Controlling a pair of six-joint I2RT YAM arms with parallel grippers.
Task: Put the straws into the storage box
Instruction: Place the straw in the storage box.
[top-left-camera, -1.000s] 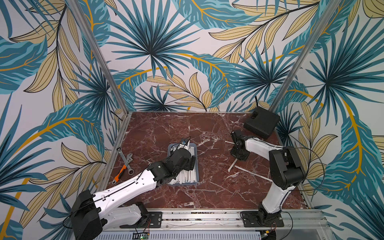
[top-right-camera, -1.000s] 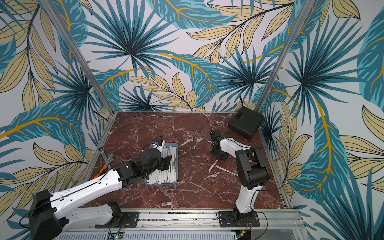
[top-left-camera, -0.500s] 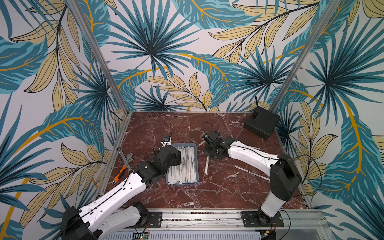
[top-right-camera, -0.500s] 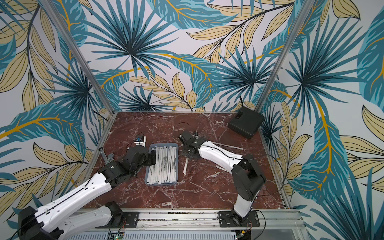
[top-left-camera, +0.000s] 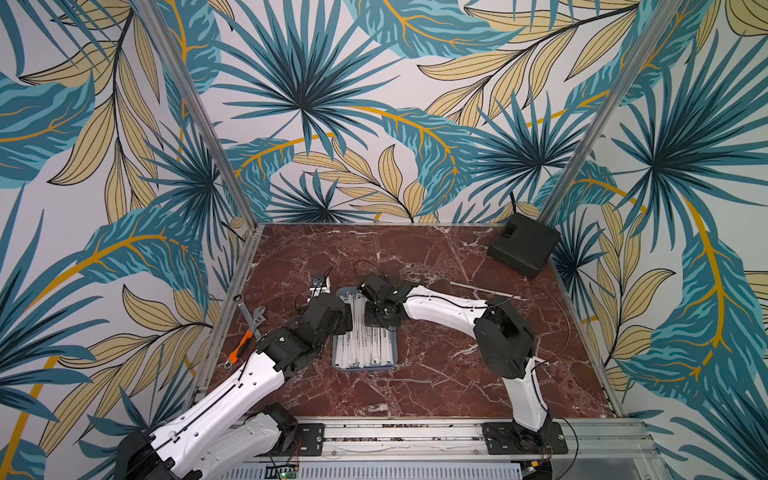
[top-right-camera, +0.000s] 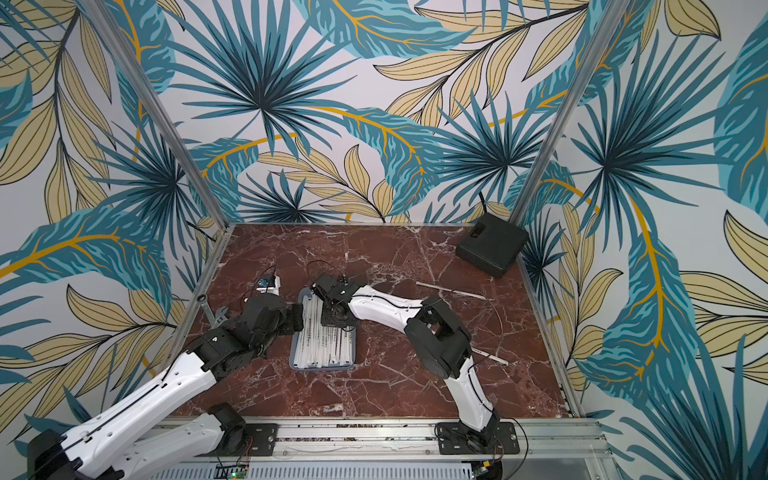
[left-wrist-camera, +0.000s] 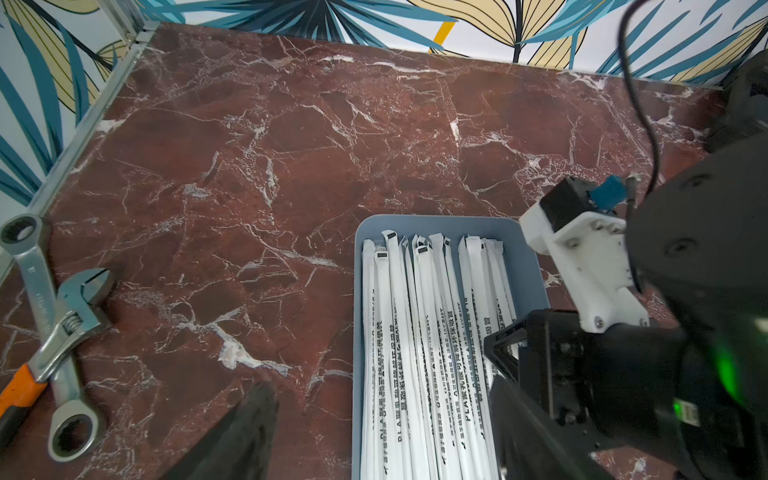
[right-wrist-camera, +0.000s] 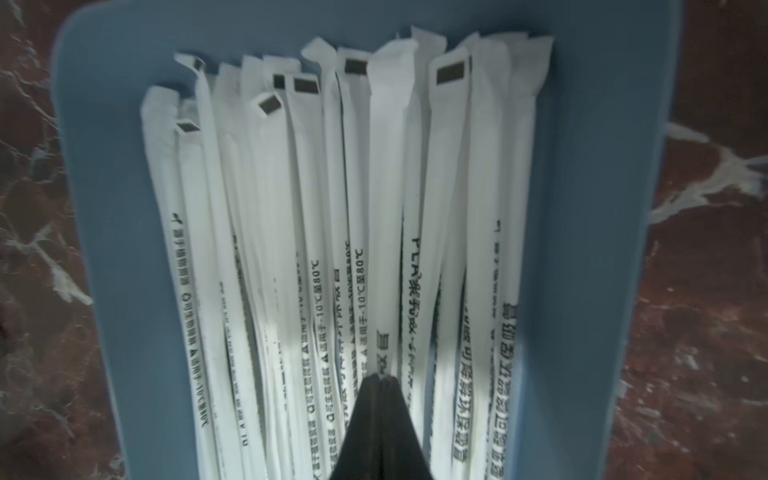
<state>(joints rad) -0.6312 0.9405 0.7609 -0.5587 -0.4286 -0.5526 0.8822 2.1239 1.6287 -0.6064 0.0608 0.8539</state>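
The storage box is a grey-blue tray at mid-table, seen in both top views. Several straws in white printed wrappers lie lengthwise in it. My right gripper hangs over the tray's far end. It is shut on a straw that stretches out above the others. My left gripper is open at the tray's left rim, one finger outside the rim and one over the straws. Two loose straws lie on the table, one far right and one by the right arm.
A black square box sits in the far right corner. Metal wrenches and an orange-handled tool lie along the left edge. Patterned walls close in the table on three sides.
My right arm has swung left from the table's right side, carrying a straw to the tray's far end. My left arm has drawn back off the tray to its left rim.
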